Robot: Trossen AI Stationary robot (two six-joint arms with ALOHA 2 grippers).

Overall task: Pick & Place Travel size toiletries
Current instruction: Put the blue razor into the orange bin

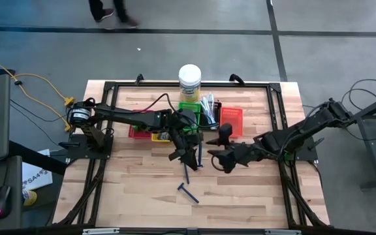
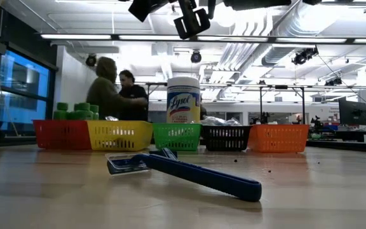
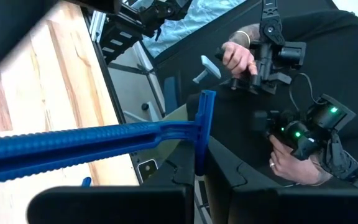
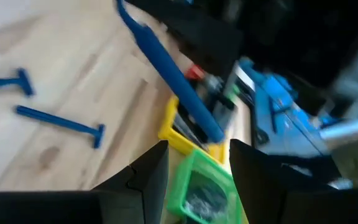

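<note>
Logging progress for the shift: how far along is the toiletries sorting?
Green pots already sit in the red tray. The left gripper holds one blue razor above the table. Two razors lie loose on the wood. The right gripper hovers open nearby.

"Lysol" in blue script on the label of the white-lidded jar, standing behind the green tray, no other text legible

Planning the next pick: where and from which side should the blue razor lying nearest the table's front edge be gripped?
Grip the razor mid-handle, coming straight down, tool fingers across the handle. It lies flat on the table, and the handle is long, thin and clear of other things.
</note>
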